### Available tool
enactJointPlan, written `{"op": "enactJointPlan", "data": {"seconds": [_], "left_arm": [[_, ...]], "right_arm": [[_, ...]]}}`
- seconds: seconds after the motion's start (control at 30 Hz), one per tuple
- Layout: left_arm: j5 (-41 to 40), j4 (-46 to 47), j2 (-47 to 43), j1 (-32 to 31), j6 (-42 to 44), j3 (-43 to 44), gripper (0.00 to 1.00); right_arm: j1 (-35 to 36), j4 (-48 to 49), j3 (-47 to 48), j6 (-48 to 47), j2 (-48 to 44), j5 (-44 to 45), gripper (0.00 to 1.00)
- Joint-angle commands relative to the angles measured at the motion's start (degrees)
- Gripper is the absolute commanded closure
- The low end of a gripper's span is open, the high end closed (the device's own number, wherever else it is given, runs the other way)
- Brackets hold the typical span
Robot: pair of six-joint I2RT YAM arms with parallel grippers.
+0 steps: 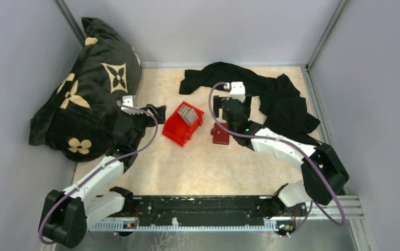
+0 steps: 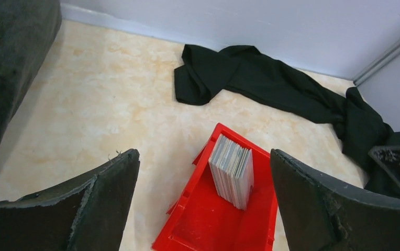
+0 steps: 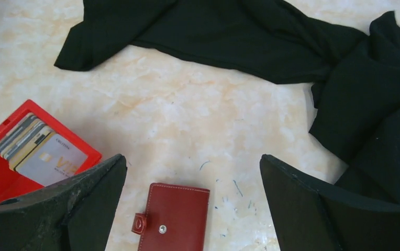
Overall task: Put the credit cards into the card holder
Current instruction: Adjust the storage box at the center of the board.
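Note:
A stack of several pale credit cards (image 2: 232, 171) stands on edge inside a bright red bin (image 2: 208, 219); the cards (image 1: 188, 113) (image 3: 38, 151) lean against its back wall. The dark red card holder (image 3: 174, 217) lies closed and flat on the table, snap up, just right of the bin (image 1: 182, 123); the top view shows the holder (image 1: 220, 134) partly under the right arm. My left gripper (image 2: 203, 157) hovers open just left of the bin, nothing between its fingers. My right gripper (image 3: 192, 159) hangs open above the card holder, empty.
A crumpled black cloth (image 1: 271, 94) lies along the back and right of the table. A large black cushion with cream flower marks (image 1: 85, 89) fills the back left corner. Grey walls enclose the table (image 1: 198, 167) on three sides.

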Motion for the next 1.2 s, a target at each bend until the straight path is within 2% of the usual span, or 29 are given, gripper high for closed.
{"op": "enactJointPlan", "data": {"seconds": [0.0, 0.17, 0.27, 0.43, 0.77, 0.9, 1.17], "left_arm": [[-6.37, -2.63, -0.87, -1.12, -4.99, 0.61, 0.0], [-10.41, -3.97, 1.88, -1.23, -9.3, 0.24, 0.0], [-9.54, -0.1, 5.6, -1.24, -8.86, 0.2, 0.01], [-3.58, 2.94, 11.38, -1.22, -7.92, 1.9, 0.05], [3.73, 6.48, 13.71, -1.1, -6.97, -2.42, 0.12], [7.26, 6.13, 16.16, -1.21, -5.87, -1.49, 0.22], [6.89, 1.09, 20.78, -1.31, -6.46, 0.49, 0.32]], "right_arm": [[5.07, 5.29, 4.01, -7.56, 3.22, 14.54, 0.01], [5.12, -5.68, 14.73, -2.46, 6.62, 6.09, 0.12], [5.53, -6.87, 16.97, 1.5, 5.9, -1.17, 0.24], [6.15, -6.71, 16.46, 8.23, 3.6, -6.53, 0.37], [6.77, -9.51, 16.71, 10.73, 5.0, -8.33, 0.42], [6.77, -9.62, 16.17, 10.9, 5.17, -8.77, 0.43], [6.81, -9.39, 15.97, 11.03, 6.01, -10.0, 0.43]]}}
